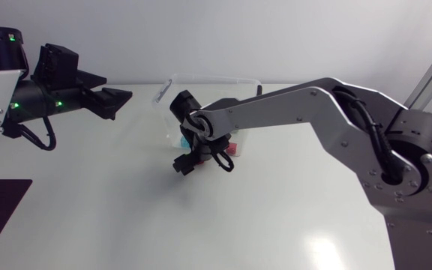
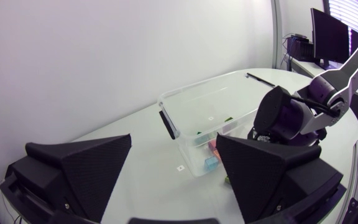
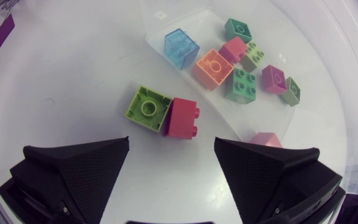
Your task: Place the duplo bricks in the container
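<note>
Surface (image 1: 126, 217): white, carrying the container and two loose bricks.
Container (image 2: 197, 86): clear plastic, open at the top, standing near the middle of the surface toward its far edge.
Bricks inside: a clear blue brick (image 3: 181, 48), an orange one (image 3: 212, 68), a pink one (image 3: 233, 48), a dark green one (image 3: 237, 29), a green four-stud one (image 3: 240, 84), an olive one (image 3: 252, 56) and a magenta one (image 3: 273, 79) lie scattered on the container floor. Another pink brick (image 3: 265, 140) is partly hidden behind a right finger.
Bricks outside: a lime green brick (image 3: 148, 109) lies upside down with its hollow underside showing. A red brick (image 3: 181, 117) touches its side, studs turned sideways. Both rest on the surface just beside the container wall.
Right gripper (image 3: 171, 148): its arm comes in from the right and reaches past the middle, hanging above the two loose bricks and pointing down. The fingers are spread apart with nothing between them – the lime and red bricks lie ahead of the tips.
Left gripper (image 1: 111, 97): held above the surface well to the left of the container and facing toward it. Its fingers are apart and hold nothing.
</note>
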